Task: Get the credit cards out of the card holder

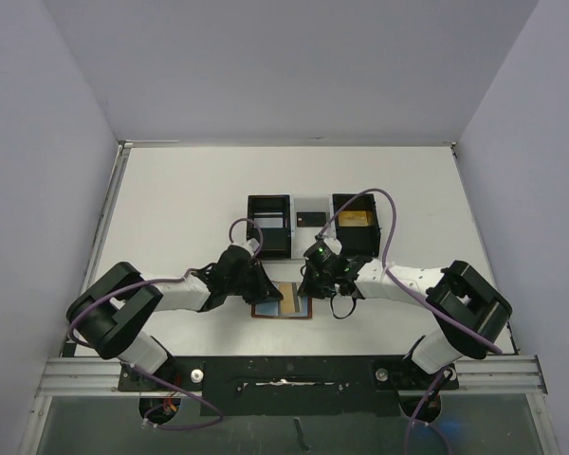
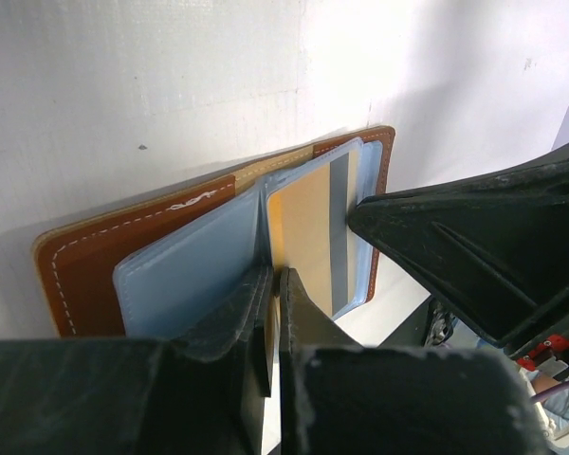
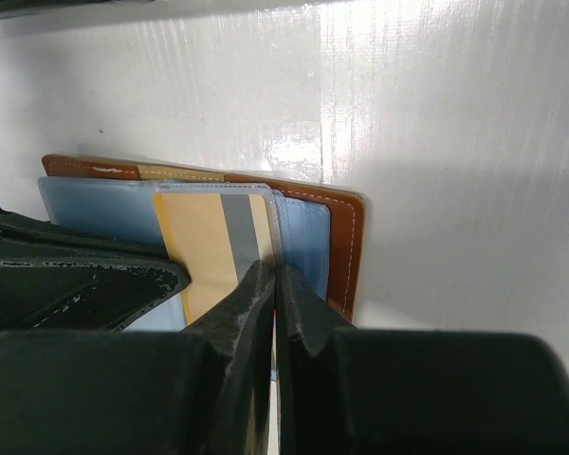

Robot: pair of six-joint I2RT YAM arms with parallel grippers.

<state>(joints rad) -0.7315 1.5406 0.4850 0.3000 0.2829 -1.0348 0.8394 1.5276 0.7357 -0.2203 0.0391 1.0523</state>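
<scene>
1. Reddish-brown leather with white stitching forms the card holder (image 1: 273, 310). It lies open and flat on the white desk (image 1: 180, 209), near the front edge and between the two arms, with its blue-grey pockets facing up.
2. One gold-tan credit card (image 2: 308, 223) with a grey stripe along it sits in the pocket of the half nearer the right arm. Most of its face shows.
3. The left end effector (image 2: 275, 281) is down on the holder near the fold, at the card's inner edge. Its jaws are drawn narrow, to a thin slit. A tan sliver shows in that slit, but it cannot be told whether they pinch the card or the pocket edge.
4. The right end effector (image 3: 276, 275) comes in from the opposite side and meets the card's outer edge, just beside the grey stripe. Its jaws are likewise narrowed to a slit, and what lies between them cannot be told.
5. In each wrist view the other arm's black tip reaches the card, so the two tips stand close together over that half of the holder.
6. Farther back on the desk stands a black three-compartment tray (image 1: 268, 198). A second credit card (image 1: 354, 218) lies in its right compartment, and a small black card (image 1: 310, 217) rests in the narrow middle part.
</scene>
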